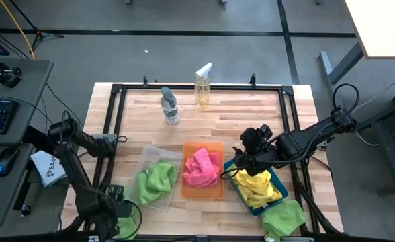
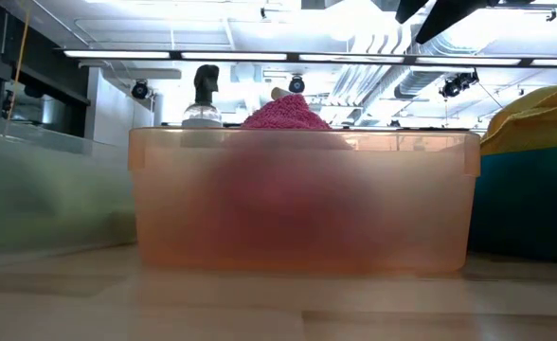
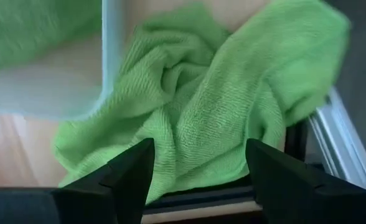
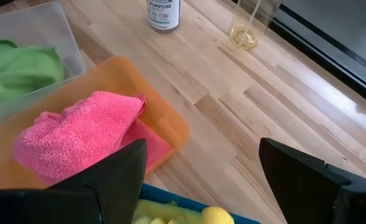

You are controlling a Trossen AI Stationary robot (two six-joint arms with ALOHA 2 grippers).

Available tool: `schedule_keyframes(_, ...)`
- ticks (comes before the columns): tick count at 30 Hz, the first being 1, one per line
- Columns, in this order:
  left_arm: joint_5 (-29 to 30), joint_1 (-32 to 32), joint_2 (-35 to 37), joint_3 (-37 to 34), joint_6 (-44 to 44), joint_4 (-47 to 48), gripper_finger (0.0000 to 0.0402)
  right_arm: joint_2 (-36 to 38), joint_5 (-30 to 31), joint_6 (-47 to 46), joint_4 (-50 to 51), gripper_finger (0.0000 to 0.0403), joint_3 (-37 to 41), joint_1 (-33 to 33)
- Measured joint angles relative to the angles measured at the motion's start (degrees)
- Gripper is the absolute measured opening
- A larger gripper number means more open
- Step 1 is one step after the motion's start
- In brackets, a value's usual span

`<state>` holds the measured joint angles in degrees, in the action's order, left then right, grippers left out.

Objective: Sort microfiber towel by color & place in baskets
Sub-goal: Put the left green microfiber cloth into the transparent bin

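High view: on the butcher-block table (image 1: pixel 238 117), three baskets are seen in a row. The clear basket (image 1: pixel 146 156) holds lime green cloths, the orange basket (image 1: pixel 215 191) pink ones, the teal basket (image 1: pixel 282 194) yellow ones. A loose green towel (image 1: pixel 283 218) lies at 5 o'clock of the teal basket, near the table's edge. The right gripper (image 1: pixel 238 165) hangs at the teal basket's 10 o'clock corner; the left gripper (image 1: pixel 125 214) sits at 7 o'clock of the clear basket. Two spray bottles stand toward 12 o'clock.

Low view: the orange basket fills the frame, a pink towel (image 2: pixel 286 113) heaped above its rim; ceiling lights are seen behind.

Left wrist view: the fingers are spread, nothing between them, over a crumpled lime green towel (image 3: pixel 214 106). It is judged light, limp and unbreakable; a raised fold should be pinched.

Right wrist view: the fingers are parted and empty above the teal basket's edge.
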<state>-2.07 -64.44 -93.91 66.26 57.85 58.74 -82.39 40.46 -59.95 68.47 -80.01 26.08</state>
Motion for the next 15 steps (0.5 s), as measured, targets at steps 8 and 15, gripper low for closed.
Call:
schedule_keyframes(8,-1.9,-0.4,-5.6,0.0,16.8,-4.1,0.0241,0.0,0.0,0.0,0.0,0.0307,0.0,-1.4)
schedule_keyframes(15,-3.1,-0.4,-10.4,0.0,22.0,-9.1,0.0237,0.0,0.1,1.0,-0.1,0.0307,0.0,-1.7)
